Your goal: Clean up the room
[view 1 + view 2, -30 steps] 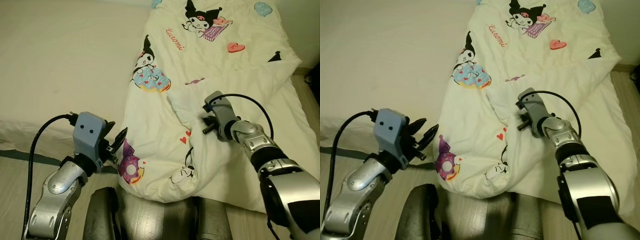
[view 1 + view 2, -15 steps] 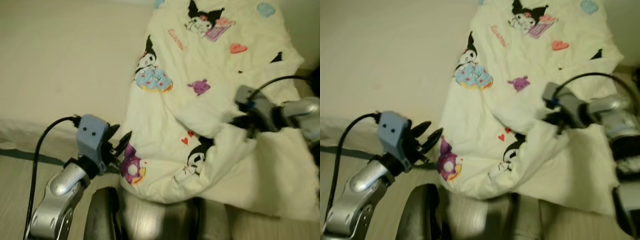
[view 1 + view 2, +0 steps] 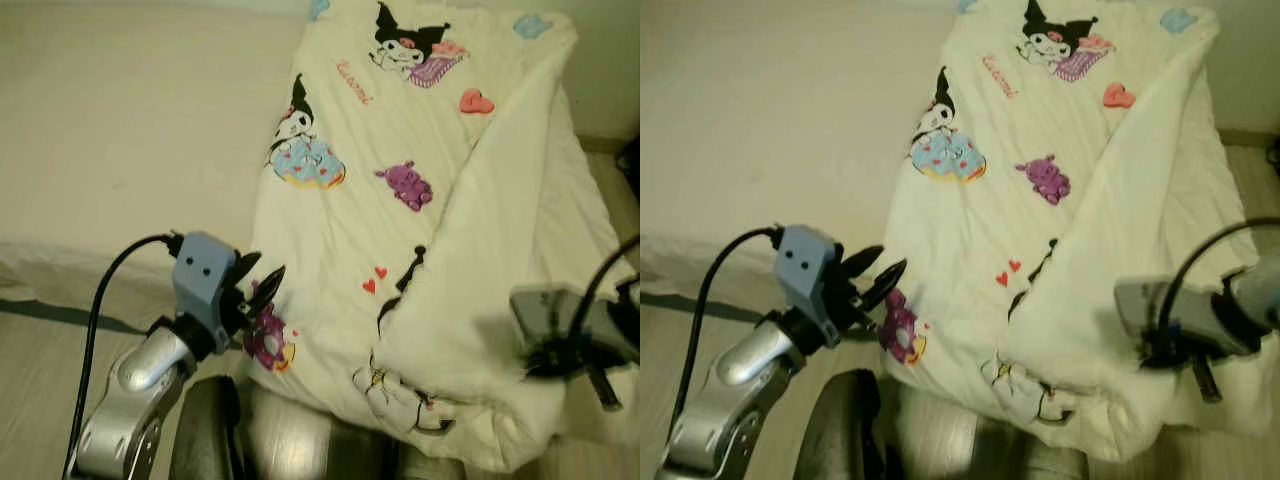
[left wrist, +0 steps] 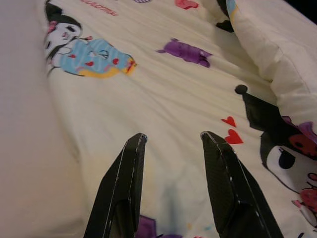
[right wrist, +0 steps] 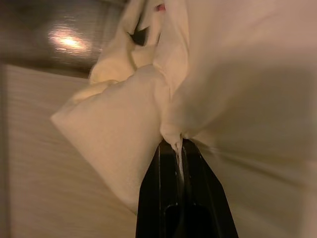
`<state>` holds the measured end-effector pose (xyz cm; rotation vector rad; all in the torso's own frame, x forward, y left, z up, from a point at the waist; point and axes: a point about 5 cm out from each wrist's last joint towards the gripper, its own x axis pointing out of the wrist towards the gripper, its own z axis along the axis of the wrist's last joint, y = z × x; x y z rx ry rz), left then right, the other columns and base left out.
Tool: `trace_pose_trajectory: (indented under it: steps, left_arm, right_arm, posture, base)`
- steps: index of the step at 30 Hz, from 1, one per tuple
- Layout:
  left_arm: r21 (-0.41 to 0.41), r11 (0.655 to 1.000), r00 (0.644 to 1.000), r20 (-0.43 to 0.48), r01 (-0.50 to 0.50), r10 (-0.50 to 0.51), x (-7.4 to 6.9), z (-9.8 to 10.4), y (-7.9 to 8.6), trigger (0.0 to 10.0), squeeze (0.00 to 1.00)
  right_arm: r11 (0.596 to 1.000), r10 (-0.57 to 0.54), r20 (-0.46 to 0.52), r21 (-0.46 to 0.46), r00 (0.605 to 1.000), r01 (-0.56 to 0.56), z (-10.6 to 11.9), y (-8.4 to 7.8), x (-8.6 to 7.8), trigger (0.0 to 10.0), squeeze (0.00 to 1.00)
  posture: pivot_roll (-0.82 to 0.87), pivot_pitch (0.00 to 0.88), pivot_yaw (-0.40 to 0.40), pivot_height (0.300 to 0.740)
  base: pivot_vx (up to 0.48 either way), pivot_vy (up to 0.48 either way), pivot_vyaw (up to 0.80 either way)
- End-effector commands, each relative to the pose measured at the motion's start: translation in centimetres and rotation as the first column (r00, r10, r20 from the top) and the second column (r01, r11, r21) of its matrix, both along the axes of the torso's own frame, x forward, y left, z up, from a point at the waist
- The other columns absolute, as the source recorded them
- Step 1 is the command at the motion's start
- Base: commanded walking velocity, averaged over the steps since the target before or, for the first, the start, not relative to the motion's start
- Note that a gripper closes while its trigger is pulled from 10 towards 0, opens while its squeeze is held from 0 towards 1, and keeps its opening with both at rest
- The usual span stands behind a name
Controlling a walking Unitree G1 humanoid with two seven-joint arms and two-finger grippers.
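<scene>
Right tool (image 5: pixel 177 148) is clamped tight on a pinch of the blanket (image 3: pixel 400 180), fingers (image 5: pixel 158 198) pressed together with a sliver of cream cloth squeezed between them. In the left eye view that tool sits at the lower right of the frame, blurred, with the cloth bunched against it. The cartoon-print blanket runs from the top centre of the frame down to the bottom centre, draped over the bed (image 3: pixel 130 130), its right side doubled over in a thick plain fold. My read: the pinch is there to drag that fold flat, part of tidying the bed.

Left tool (image 3: pixel 258 290) hovers at the lower left, beside the blanket's near edge by the purple doughnut print (image 3: pixel 266 338). Its fingers (image 4: pixel 119 183) are spread apart, holding nothing, apparently poised to take that edge.

No containers anywhere in frame.
</scene>
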<state>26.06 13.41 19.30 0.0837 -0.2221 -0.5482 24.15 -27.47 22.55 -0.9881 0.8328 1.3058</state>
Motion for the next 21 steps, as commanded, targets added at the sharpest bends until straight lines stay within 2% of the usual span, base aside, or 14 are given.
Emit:
trace_pose_trajectory:
  steps: [1, 2, 4, 7, 8, 14, 15, 16, 17, 18, 19, 20, 21]
  left_arm:
    - [0.003, 1.000, 1.000, -0.025, 0.003, -0.003, -0.2, -0.7, 0.1, 10.0, 0.00]
    - [0.004, 1.000, 1.000, -0.025, 0.002, -0.002, -0.2, -0.7, 0.1, 10.0, 0.00]
    - [0.004, 1.000, 1.000, -0.025, 0.002, -0.002, -0.2, -0.7, 0.1, 10.0, 0.00]
    - [0.005, 1.000, 1.000, -0.022, -0.001, 0.001, -0.2, -0.7, 0.1, 10.0, 0.00]
    - [0.006, 1.000, 1.000, -0.021, -0.003, 0.003, -0.2, -0.7, 0.0, 10.0, 0.00]
    - [0.005, 1.000, 1.000, -0.018, -0.006, 0.006, -0.3, -0.6, 0.0, 10.0, 0.00]
    - [0.004, 1.000, 1.000, -0.015, -0.009, 0.009, -0.3, -0.6, 0.1, 10.0, 0.00]
    - [0.004, 1.000, 1.000, -0.015, -0.009, 0.009, -0.3, -0.6, 0.1, 10.0, 0.00]
    - [0.003, 1.000, 1.000, -0.011, -0.016, 0.016, -0.3, -0.4, 0.3, 10.0, 0.00]
    - [0.000, 1.000, 1.000, -0.007, -0.025, 0.025, -0.2, -0.3, 0.5, 10.0, 0.00]
    - [0.000, 1.000, 1.000, -0.007, -0.025, 0.025, -0.2, -0.3, 0.5, 10.0, 0.00]
    - [-0.002, 0.999, 0.999, -0.004, -0.034, 0.034, -0.1, -0.2, 0.6, 10.0, 0.00]
    - [-0.002, 0.999, 0.999, -0.004, -0.034, 0.034, -0.1, -0.2, 0.6, 10.0, 0.00]
  right_arm:
    - [0.999, 0.030, -0.043, -0.020, 0.999, -0.031, -0.3, 0.3, -0.6, 10.0, 0.38]
    - [0.999, 0.017, -0.055, -0.027, 0.998, -0.019, -0.4, 0.3, -0.5, 10.0, 1.00]
    - [0.999, 0.017, -0.055, -0.027, 0.998, -0.019, -0.4, 0.3, -0.5, 10.0, 1.00]
    - [0.997, 0.010, -0.061, -0.075, 0.998, -0.014, -0.2, -0.2, -0.7, 10.0, 1.00]
    - [0.994, 0.007, -0.035, -0.107, 0.999, -0.011, -0.1, -0.5, -0.6, 10.0, 0.00]
    - [0.986, 0.006, -0.028, -0.167, 1.000, -0.010, 0.5, -1.3, -0.9, 10.0, 0.00]
    - [0.994, -0.035, -0.017, -0.100, 0.999, 0.033, 1.5, -1.1, -0.6, 10.0, 0.00]
    - [0.994, -0.035, -0.017, -0.100, 0.999, 0.033, 1.5, -1.1, -0.6, 10.0, 0.00]
    - [0.993, -0.095, 0.016, 0.077, 0.995, 0.094, 3.1, -0.2, 0.4, 10.0, 0.00]
    - [0.943, -0.167, 0.038, 0.298, 0.985, 0.149, 5.0, 0.8, 1.7, 10.0, 0.00]
    - [0.943, -0.167, 0.038, 0.298, 0.985, 0.149, 5.0, 0.8, 1.7, 10.0, 0.00]
    - [0.874, -0.207, 0.041, 0.457, 0.977, 0.166, 6.6, 1.5, 2.7, 10.0, 0.00]
    - [0.874, -0.207, 0.041, 0.457, 0.977, 0.166, 6.6, 1.5, 2.7, 10.0, 0.00]
  posture:
    - [-0.08, 0.315, 0.034, 0.551]
    - [-0.08, 0.314, 0.033, 0.551]
    - [-0.08, 0.314, 0.033, 0.551]
    - [-0.07, 0.314, 0.030, 0.551]
    - [-0.07, 0.315, 0.029, 0.551]
    - [-0.07, 0.315, 0.027, 0.551]
    - [-0.07, 0.314, 0.029, 0.551]
    - [-0.07, 0.314, 0.029, 0.551]
    - [-0.06, 0.313, 0.029, 0.551]
    - [-0.06, 0.313, 0.029, 0.551]
    - [-0.06, 0.313, 0.029, 0.551]
    - [-0.06, 0.313, 0.029, 0.551]
    - [-0.06, 0.313, 0.029, 0.551]
  base:
    - [0.000, 0.000, 0.00]
    - [0.000, 0.000, 0.00]
    - [0.000, 0.000, 0.00]
    - [0.000, 0.000, 0.00]
    - [0.000, 0.000, 0.00]
    - [0.000, 0.000, 0.00]
    - [0.000, 0.000, 0.00]
    - [0.000, 0.000, 0.00]
    - [0.000, 0.000, 0.00]
    - [0.000, 0.000, 0.00]
    - [0.000, 0.000, 0.00]
    - [0.000, 0.000, 0.00]
    - [0.000, 0.000, 0.00]
